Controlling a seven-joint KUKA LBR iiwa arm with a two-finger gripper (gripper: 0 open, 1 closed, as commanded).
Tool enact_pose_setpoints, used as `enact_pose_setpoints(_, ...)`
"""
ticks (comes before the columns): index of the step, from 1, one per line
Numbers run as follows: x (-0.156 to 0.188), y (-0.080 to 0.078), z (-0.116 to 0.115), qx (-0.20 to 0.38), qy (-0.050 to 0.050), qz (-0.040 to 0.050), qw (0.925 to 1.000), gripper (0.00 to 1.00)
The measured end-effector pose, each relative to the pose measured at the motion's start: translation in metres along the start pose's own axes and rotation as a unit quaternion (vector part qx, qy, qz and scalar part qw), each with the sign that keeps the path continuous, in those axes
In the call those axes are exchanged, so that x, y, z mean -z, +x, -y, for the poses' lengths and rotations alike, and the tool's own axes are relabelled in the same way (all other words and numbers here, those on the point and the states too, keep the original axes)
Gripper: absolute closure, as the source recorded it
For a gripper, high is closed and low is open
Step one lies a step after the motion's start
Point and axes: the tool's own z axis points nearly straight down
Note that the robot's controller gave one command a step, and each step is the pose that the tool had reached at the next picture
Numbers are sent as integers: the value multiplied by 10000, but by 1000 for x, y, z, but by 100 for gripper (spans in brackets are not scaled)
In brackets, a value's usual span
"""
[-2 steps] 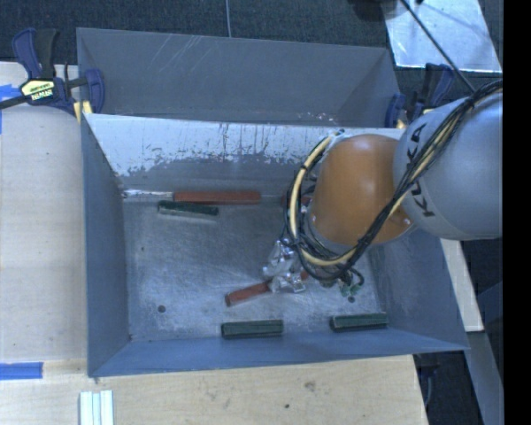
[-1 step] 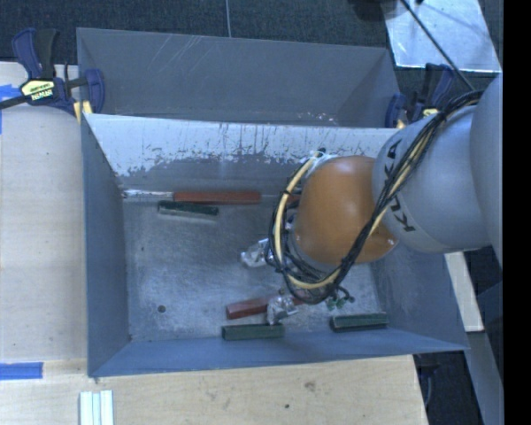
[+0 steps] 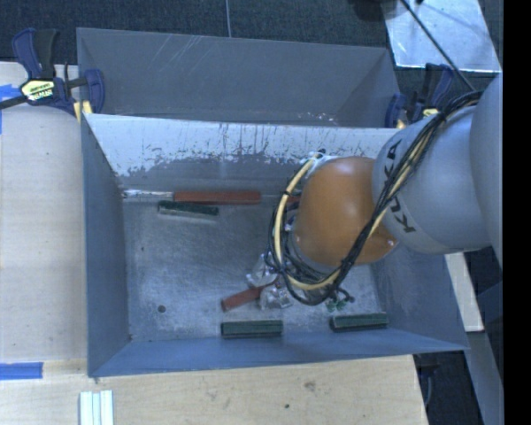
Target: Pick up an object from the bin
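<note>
Small red-brown strip (image 3: 239, 300) lies flat on the bin (image 3: 106, 264) floor, front-centre, with its right end at the end effector (image 3: 270, 289). The end effector is low over that end, under the orange wrist cover (image 3: 336, 211). Can't tell how far open it is or whether it grips anything. Front green bar (image 3: 250, 328) lies just ahead of the strip, right green bar (image 3: 358, 322) beside it. Long red-brown stick (image 3: 217, 197) and back green bar (image 3: 188, 209) lie close together at the back wall.

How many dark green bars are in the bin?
3 green bars: one at the back beside a red bar, two along the front. The arm may hide more.
</note>
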Motion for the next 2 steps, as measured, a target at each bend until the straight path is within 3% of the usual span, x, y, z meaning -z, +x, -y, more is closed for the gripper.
enact_pose_setpoints(1,0,0,0,-3,0,0,10000,100)
enact_pose_setpoints(2,129,-11,0,137,-16,-131,9998,100)
